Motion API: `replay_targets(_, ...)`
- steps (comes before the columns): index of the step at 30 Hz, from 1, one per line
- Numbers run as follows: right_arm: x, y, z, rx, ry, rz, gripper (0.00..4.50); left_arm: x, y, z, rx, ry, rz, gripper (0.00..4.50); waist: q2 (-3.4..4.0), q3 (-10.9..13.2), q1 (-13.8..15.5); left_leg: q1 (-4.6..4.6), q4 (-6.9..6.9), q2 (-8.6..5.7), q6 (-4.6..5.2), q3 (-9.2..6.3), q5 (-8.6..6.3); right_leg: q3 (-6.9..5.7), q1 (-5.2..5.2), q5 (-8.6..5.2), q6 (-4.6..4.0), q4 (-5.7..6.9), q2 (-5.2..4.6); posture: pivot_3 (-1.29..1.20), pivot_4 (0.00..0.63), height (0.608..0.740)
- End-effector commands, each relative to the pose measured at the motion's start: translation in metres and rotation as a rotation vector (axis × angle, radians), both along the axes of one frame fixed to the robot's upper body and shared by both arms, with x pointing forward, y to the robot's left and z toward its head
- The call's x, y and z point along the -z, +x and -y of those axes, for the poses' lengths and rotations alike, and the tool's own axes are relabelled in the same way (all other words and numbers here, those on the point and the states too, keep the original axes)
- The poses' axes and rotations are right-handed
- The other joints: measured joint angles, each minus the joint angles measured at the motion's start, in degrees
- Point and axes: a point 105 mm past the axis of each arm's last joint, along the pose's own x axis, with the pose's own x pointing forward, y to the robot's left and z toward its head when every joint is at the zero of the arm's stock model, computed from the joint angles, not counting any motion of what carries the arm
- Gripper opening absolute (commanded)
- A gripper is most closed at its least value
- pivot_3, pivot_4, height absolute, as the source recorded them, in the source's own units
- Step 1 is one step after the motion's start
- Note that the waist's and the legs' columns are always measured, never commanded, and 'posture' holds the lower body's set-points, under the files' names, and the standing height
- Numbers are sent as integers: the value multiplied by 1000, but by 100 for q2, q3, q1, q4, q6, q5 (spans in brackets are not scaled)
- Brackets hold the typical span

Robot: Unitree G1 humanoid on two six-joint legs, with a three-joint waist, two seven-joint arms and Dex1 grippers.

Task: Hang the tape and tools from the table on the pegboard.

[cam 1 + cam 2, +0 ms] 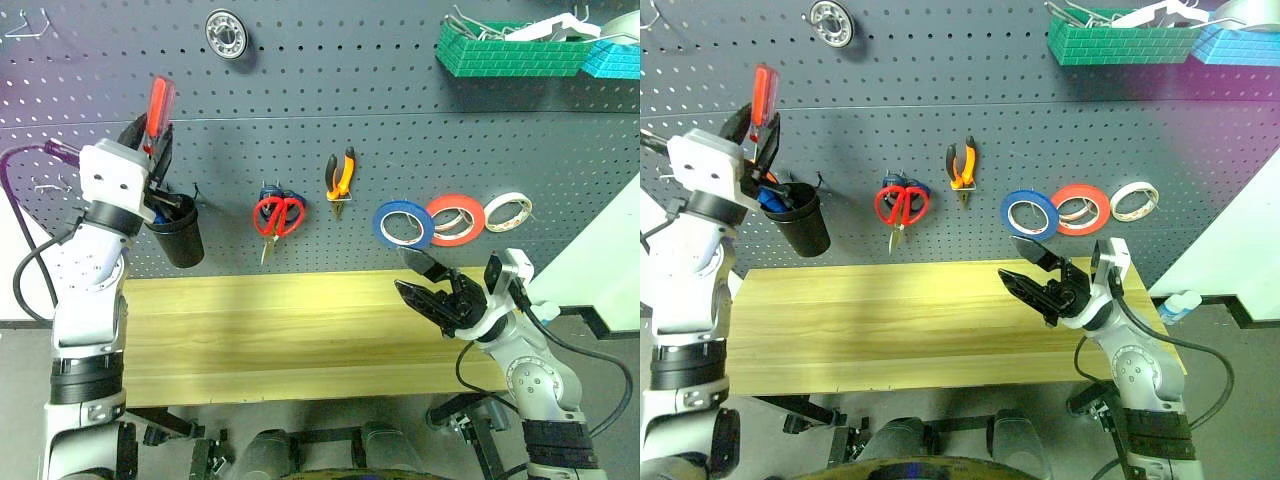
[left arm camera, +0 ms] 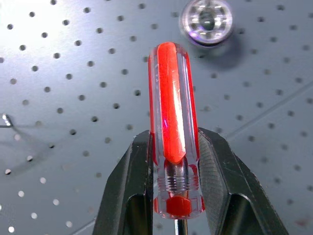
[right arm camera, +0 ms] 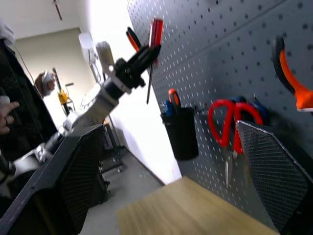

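Observation:
My left gripper (image 1: 150, 140) is shut on the red-handled screwdriver (image 1: 160, 103), holding it upright close to the dark pegboard (image 1: 300, 100), above a black cup (image 1: 178, 232). In the left wrist view the clear red handle (image 2: 172, 112) sticks up between the two pads. Hanging on the board are the red scissors (image 1: 278, 215), the orange-and-black pliers (image 1: 340, 176) and the blue tape (image 1: 403, 223). My right gripper (image 1: 427, 280) stands open over the right end of the wooden table (image 1: 270, 330), below the blue tape, with nothing in it.
A red-orange roll (image 1: 456, 219) and a white roll (image 1: 508, 211) hang right of the blue tape. The black cup holds other handled tools. A metal bearing (image 1: 226, 33) and green baskets (image 1: 510, 48) sit high on the board. A person (image 3: 12, 112) stands off to one side.

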Motion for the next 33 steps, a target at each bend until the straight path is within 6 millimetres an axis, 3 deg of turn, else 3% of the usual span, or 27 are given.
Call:
replay_targets(1,2,-1,9,6,-14,36,4500,-24,1,-10,4,-70,86,904,-4,-2,1,0,1,0,0,0,0,0,0,0,0,1,0,-80,0,736)
replay_targets(5,13,-3,16,7,-27,29,4500,-22,10,-15,27,-157,85,904,-9,-7,2,0,1,0,0,0,0,1,1,0,0,1,2,-81,0,736)
replay_targets(11,25,-6,24,14,-38,23,4500,4,24,-24,-53,-179,8,904,-15,-13,-27,3,4,0,-2,0,1,3,1,1,1,8,2,-93,0,736)
replay_targets(26,55,-9,46,30,-50,3,4500,47,38,-25,-23,-292,-99,904,-23,-21,-54,3,20,0,-4,0,1,4,1,1,1,22,1,-109,0,736)
replay_targets(33,62,-8,55,45,-54,4,4500,61,34,-31,-54,-323,-116,3270,-21,-22,-55,1,69,0,-5,0,-1,6,1,0,0,67,-1,-111,0,736)
